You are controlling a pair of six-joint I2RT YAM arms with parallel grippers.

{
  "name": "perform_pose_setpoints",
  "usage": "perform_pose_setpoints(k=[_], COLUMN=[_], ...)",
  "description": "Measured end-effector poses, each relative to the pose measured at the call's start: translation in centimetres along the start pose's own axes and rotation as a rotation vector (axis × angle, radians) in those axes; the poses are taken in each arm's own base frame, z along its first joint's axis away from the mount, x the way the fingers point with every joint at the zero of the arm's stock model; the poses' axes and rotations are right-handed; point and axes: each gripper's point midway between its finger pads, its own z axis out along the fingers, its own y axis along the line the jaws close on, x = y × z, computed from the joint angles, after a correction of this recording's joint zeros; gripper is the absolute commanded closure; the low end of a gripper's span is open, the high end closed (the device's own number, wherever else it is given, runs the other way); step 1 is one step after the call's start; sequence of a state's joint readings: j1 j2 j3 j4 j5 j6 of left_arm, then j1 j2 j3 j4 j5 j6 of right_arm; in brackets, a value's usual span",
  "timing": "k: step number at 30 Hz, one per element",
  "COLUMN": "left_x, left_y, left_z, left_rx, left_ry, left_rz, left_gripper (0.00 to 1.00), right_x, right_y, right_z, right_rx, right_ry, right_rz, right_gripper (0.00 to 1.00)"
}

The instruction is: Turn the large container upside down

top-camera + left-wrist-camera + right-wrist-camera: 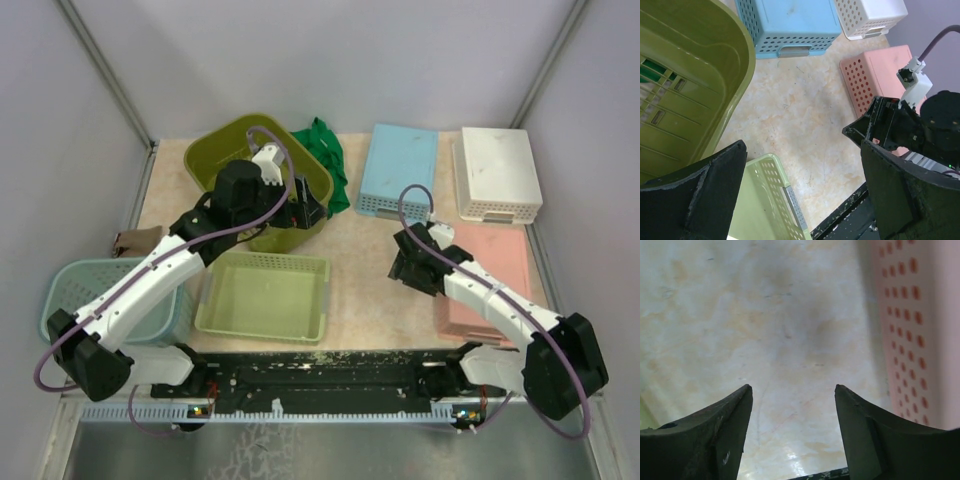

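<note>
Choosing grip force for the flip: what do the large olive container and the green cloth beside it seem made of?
Large olive container: likely moulded plastic, smooth and slightly glossy, with rigid slotted walls. Green cloth: apparently soft matte fabric, lying in crumpled folds.

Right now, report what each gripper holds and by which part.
Nothing is held. The left gripper is open beside the olive container; the right gripper is open above the table.

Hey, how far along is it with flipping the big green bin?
Done: nothing yet; the large olive container shows its open inside. In hand: the left tool hangs open by its rim, gripping nothing; the right tool is open over the table. Left: grip the rim and tip it over.
</note>
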State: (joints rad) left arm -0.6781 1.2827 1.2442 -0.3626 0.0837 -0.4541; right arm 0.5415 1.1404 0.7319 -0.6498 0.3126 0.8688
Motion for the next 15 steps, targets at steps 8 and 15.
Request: perform_pose_setpoints(k=[8, 15], left_x=[0.2, 0.3], left_y=[0.0, -0.1], left_z=[0.0, 0.1], left_rx=[0.006, 0.009], left_ry=[0.006, 0.008], left_rz=[-0.001, 0.000], left_gripper=[0.01, 0.01], right_x=[-2.2, -3.5], right_y=[-10.7, -10.4], right_z=[0.7, -0.8], right_rx=[0.388, 0.315], right_ry=[0.006, -0.049], right_rz=[0.203, 0.176], right_gripper=[0.32, 0.34])
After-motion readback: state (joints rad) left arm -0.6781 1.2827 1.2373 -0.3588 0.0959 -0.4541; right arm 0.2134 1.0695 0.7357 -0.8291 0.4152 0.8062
